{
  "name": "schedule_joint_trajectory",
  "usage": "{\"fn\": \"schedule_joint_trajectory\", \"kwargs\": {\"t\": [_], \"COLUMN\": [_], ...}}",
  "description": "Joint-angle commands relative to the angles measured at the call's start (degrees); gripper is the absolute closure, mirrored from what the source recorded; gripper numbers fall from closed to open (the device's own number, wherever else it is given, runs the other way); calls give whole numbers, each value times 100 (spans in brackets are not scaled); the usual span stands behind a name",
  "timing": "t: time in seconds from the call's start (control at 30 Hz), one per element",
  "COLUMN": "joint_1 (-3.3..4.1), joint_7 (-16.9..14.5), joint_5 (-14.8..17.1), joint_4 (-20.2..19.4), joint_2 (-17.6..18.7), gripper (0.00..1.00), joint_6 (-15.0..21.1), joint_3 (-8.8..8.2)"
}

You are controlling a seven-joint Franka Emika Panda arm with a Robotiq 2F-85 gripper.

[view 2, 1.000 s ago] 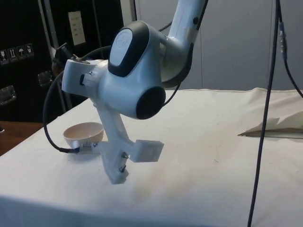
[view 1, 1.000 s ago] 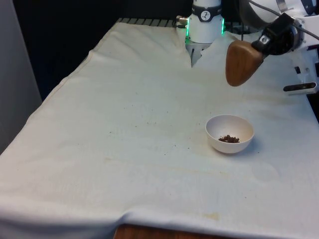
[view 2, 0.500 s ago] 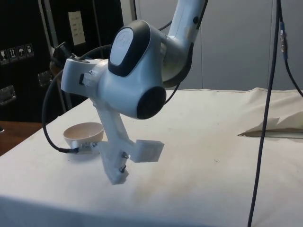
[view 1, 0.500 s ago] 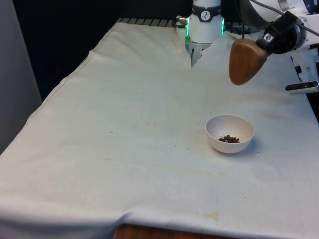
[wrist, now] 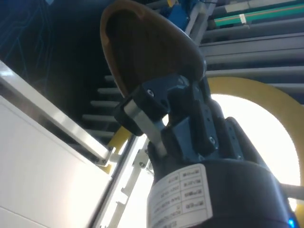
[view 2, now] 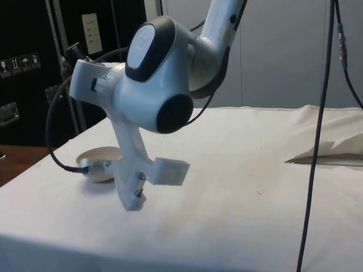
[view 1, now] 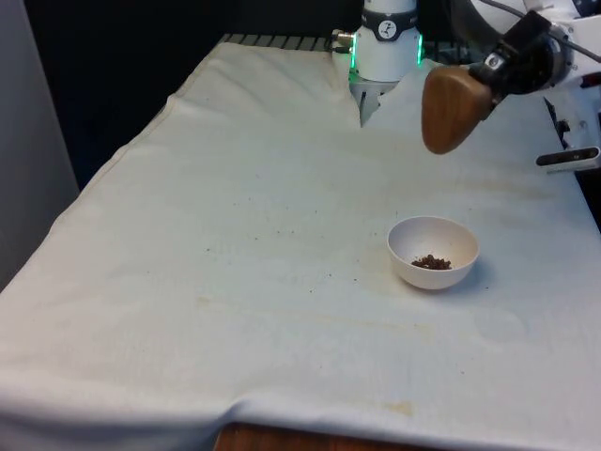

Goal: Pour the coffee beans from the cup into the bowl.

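Note:
A brown wooden cup (view 1: 451, 108) hangs tipped over in the air, mouth turned away from the front view, above and behind the white bowl (view 1: 434, 252). My black gripper (view 1: 489, 71) is shut on the cup's rim. A small heap of coffee beans (view 1: 432, 262) lies in the bowl. In the wrist view the cup (wrist: 142, 52) shows its hollow inside with no beans, and one finger (wrist: 142, 114) presses on its rim. The side view has the bowl (view 2: 101, 165) partly hidden behind my arm.
A few stray beans (view 1: 282, 231) dot the white cloth to the front view's left of the bowl. The table's edge on the front view's right (view 1: 593, 211) runs well clear of the bowl. A black cable (view 2: 315, 147) hangs down in the side view.
The cup has drifted slightly up and towards the front view's left. In the side view the wrist has swung a little towards the bowl and now covers more of it.

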Motion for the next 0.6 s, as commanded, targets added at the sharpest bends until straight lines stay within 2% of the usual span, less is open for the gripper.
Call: {"fn": "schedule_joint_trajectory", "kwargs": {"t": [0.0,0.2,0.23,0.27,0.47,0.53,0.57], "joint_1": [-63,-155,-120,-172,-246,-292,-235], "joint_7": [0,34,40,34,52,63,63], "joint_5": [40,166,138,189,327,378,355], "joint_4": [-46,-92,-69,-92,-103,-120,-74], "joint_2": [-92,-258,-212,-281,-401,-464,-390], "gripper": [100,100,100,100,100,100,100], "joint_6": [160,304,189,332,481,567,418], "joint_3": [17,11,-6,11,0,-11,-17]}}
